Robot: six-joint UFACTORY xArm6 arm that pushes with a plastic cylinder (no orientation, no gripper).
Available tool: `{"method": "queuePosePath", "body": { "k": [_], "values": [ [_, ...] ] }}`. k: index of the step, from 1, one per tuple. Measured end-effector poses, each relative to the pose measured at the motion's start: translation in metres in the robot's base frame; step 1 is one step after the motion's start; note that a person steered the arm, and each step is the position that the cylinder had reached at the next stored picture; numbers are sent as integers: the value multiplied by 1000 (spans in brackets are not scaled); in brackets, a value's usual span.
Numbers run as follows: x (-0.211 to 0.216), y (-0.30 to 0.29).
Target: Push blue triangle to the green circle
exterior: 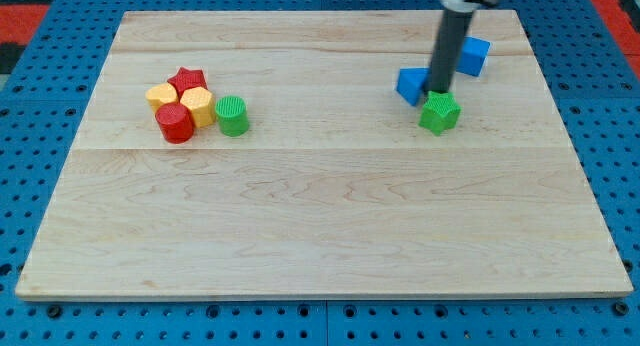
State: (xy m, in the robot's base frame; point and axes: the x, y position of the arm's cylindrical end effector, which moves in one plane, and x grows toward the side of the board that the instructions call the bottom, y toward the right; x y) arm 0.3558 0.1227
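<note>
My tip (438,89) has no jaws; it touches the blue triangle's (410,85) right side, far right on the wooden board (320,216). A green block (439,113) sits just nearer. The green circle (232,116) lies well apart, left, beside a yellow hexagon.

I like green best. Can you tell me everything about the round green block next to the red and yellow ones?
The green circle is a short upright cylinder, bright green with a ribbed, plastic-looking surface. It stands on the wooden board at the view's left, at the right end of a cluster, close beside the yellow hexagon block, perhaps touching it. My tip is far off at the view's right.
</note>
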Motion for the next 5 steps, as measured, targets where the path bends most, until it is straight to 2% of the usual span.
{"method": "queuePosePath", "body": {
  "k": [2,3,4,5],
  "values": [
    [-12,-33],
    [-19,-5],
    [-40,-13],
    [-46,-56]
  ]
}}
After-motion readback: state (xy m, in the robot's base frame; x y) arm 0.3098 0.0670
